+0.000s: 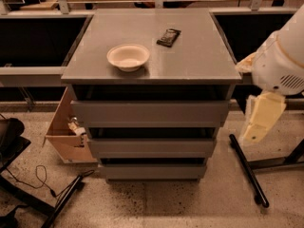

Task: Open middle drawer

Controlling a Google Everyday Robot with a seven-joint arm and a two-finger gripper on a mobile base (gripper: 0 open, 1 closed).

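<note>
The grey cabinet has three plain handleless fronts stacked under its top. The middle drawer (152,147) is the mid-sized front between the taller, wider top front (149,113) and the smallest bottom front (152,171); all three look pushed in. My gripper (256,122) is a cream-coloured piece hanging from the white arm (280,61) at the right edge. It is to the right of the cabinet, about level with the top and middle fronts, and touches nothing.
A white bowl (128,57) and a dark packet (168,37) lie on the cabinet top (190,65). An open cardboard box (64,134) stands at the cabinet's left. Black stand legs (247,170) lie on the floor at right, with black chair legs and a cable (38,179) at left.
</note>
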